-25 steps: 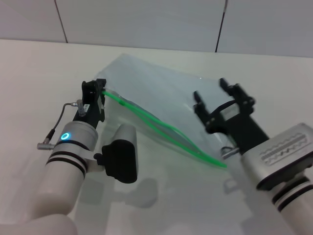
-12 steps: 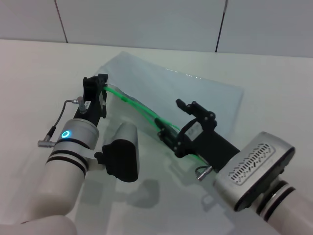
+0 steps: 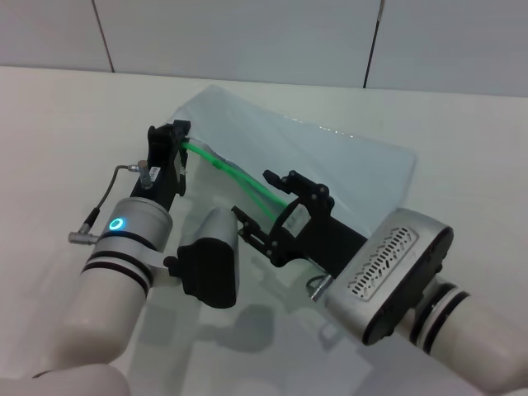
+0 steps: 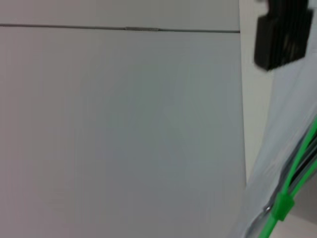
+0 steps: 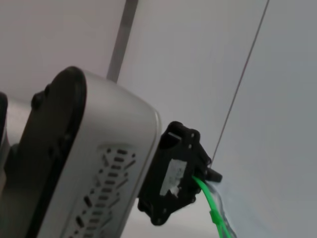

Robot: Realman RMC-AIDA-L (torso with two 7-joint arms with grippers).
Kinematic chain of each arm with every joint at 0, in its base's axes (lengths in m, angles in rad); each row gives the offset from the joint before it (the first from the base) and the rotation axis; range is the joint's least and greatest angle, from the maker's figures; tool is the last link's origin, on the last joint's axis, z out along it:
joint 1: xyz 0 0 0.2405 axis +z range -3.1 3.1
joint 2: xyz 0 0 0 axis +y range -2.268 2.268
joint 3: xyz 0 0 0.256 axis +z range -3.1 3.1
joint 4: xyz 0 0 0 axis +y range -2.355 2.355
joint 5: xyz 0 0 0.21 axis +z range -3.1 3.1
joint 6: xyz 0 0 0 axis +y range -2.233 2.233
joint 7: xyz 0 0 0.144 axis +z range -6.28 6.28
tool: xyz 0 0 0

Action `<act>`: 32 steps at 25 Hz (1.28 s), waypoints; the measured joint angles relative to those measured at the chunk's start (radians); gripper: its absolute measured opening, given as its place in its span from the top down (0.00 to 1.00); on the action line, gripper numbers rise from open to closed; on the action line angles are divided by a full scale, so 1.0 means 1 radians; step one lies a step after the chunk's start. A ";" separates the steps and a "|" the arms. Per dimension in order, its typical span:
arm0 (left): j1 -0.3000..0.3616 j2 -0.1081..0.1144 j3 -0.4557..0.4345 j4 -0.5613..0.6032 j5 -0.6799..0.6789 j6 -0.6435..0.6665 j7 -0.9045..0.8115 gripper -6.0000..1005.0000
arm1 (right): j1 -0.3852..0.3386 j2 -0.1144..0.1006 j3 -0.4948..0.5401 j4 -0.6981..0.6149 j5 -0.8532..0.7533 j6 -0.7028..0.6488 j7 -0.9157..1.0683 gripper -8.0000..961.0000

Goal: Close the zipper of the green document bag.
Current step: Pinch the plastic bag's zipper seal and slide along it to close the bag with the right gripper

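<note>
Translucent glossy plastic green document bag (image 3: 330,165) — matt table (image 3: 58,124).

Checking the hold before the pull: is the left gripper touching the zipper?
Touching. In the head view the left gripper is shut on the end of the zipper; the right wrist view shows the green strip running into it.

green document bag (image 3: 346,165): translucent pale bluish-white, plain, with no print
zipper (image 3: 239,177): bright green, thin line
table (image 3: 66,115): plain off-white
wall (image 3: 247,37): light grey-white panels, with thin dark lines between them
left gripper (image 3: 169,140): black fingers; the wrist behind is silver-grey with two black rings and a small glowing cyan ring
right gripper (image 3: 272,206): black fingers and frame; the body behind is silver-grey with a pattern of dark slots, then white with black rings
</note>
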 joint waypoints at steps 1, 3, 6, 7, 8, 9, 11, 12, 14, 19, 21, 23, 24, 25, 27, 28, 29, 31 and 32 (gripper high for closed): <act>0.000 0.000 0.000 0.000 0.000 0.001 0.001 0.94 | 0.005 0.001 0.001 0.001 0.000 -0.002 0.000 0.34; 0.000 0.000 0.000 0.000 0.004 0.004 0.003 0.94 | 0.018 0.002 0.002 0.003 0.000 -0.008 -0.001 0.34; -0.001 -0.001 0.000 0.000 0.013 0.005 0.003 0.94 | 0.029 0.005 0.002 0.008 0.000 -0.013 -0.001 0.34; -0.002 -0.001 0.000 0.000 0.019 0.006 0.003 0.94 | 0.033 0.006 0.002 0.012 0.001 -0.013 -0.001 0.34; -0.003 -0.001 0.001 0.000 0.024 0.007 0.004 0.94 | 0.037 0.008 0.002 0.016 0.002 -0.013 -0.001 0.34; -0.004 -0.001 0.001 0.000 0.027 0.008 0.004 0.94 | 0.042 0.010 0.002 0.022 0.004 -0.015 -0.001 0.34; -0.004 -0.001 0.001 0.000 0.033 0.008 0.004 0.94 | 0.053 0.016 0.003 0.033 0.006 -0.024 -0.001 0.35; -0.004 -0.001 0.001 0.000 0.037 0.008 0.004 0.94 | 0.060 0.020 0.005 0.039 0.006 -0.030 -0.001 0.35; -0.004 -0.002 0.001 0.000 0.042 0.009 0.004 0.94 | 0.069 0.025 0.007 0.048 0.004 -0.036 -0.001 0.35; -0.004 -0.002 0.001 0.000 0.053 0.010 0.004 0.94 | 0.084 0.037 0.014 0.067 0.000 -0.037 -0.001 0.35; -0.004 -0.002 0.000 0.000 0.054 0.011 0.004 0.94 | 0.086 0.038 0.015 0.069 0.000 -0.037 -0.001 0.36; -0.004 -0.002 0.001 0.000 0.054 0.013 0.005 0.94 | 0.087 0.038 0.017 0.070 0.000 -0.034 -0.001 0.37; -0.004 -0.002 0.000 0.000 0.054 0.014 0.006 0.94 | 0.088 0.038 0.019 0.071 0.000 -0.033 -0.001 0.38; -0.004 -0.002 0.000 0.000 0.054 0.016 0.007 0.94 | 0.088 0.038 0.023 0.072 0.000 -0.033 -0.003 0.38; -0.004 -0.002 0.000 0.000 0.056 0.020 0.010 0.94 | 0.090 0.040 0.033 0.074 0.001 -0.035 -0.011 0.40; -0.004 -0.003 0.000 0.000 0.060 0.022 0.011 0.94 | 0.091 0.041 0.037 0.075 0.001 -0.036 -0.017 0.40; -0.003 -0.003 0.000 0.000 0.063 0.022 0.011 0.94 | 0.091 0.042 0.040 0.076 0.002 -0.036 -0.022 0.41; -0.003 -0.003 0.000 0.000 0.071 0.022 0.011 0.94 | 0.093 0.044 0.041 0.076 0.002 -0.037 -0.028 0.42; -0.003 -0.003 0.000 0.000 0.074 0.022 0.011 0.94 | 0.094 0.044 0.042 0.077 0.003 -0.036 -0.030 0.42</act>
